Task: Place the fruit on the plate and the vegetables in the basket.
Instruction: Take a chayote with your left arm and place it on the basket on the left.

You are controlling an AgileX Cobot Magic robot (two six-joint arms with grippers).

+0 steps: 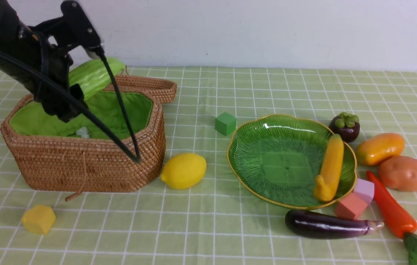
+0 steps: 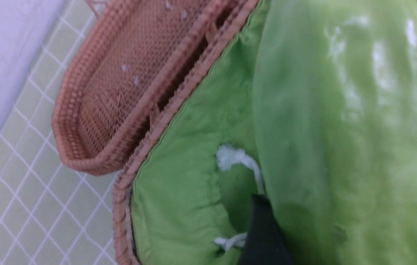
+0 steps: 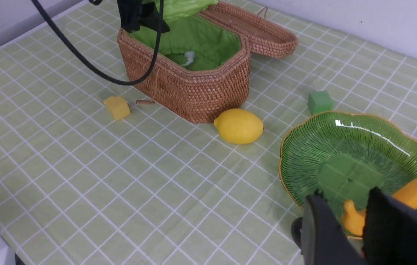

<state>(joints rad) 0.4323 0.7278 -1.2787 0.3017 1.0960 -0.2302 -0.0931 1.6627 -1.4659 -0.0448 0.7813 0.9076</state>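
Green checked tablecloth (image 1: 208, 239) is filling the whole near side and running back to a plain white wall (image 1: 249, 29), nothing fancy going on room-wise. On the left the basket (image 1: 83, 165) is sitting open, green lining showing, with its lid (image 1: 146, 86) lying flipped back behind it. The left gripper (image 1: 83, 79) is hanging over the basket's back half and is clamping the gourd (image 1: 100, 71), which is tilting up above the lining, not down inside. The plate (image 1: 267, 147) is sitting right of centre, and the banana (image 1: 330, 167) is lying in it along its right side. In the right wrist view the right gripper (image 3: 356, 224) is hovering at the plate's near edge, fingers (image 3: 319, 228) apart and gripping nothing. Everything else is lying on the cloth: the eggplant (image 1: 326, 223) just in front of the plate, the carrot (image 1: 392, 209) angling beside it with its leaves toward the camera, the potato (image 1: 406, 173) and mango (image 1: 379, 148) off the plate's right side, and the lemon (image 1: 183, 170) resting between basket and plate, right by the basket's corner. A mangosteen (image 1: 345, 126) is sitting behind the plate's right rim. Small stuff: a coral block (image 1: 350, 207) and a lilac block (image 1: 364, 189) are touching by the plate's front edge, a green block (image 1: 225, 123) is sitting behind the lemon, and a yellow block (image 1: 39, 219) is lying in front of the basket.
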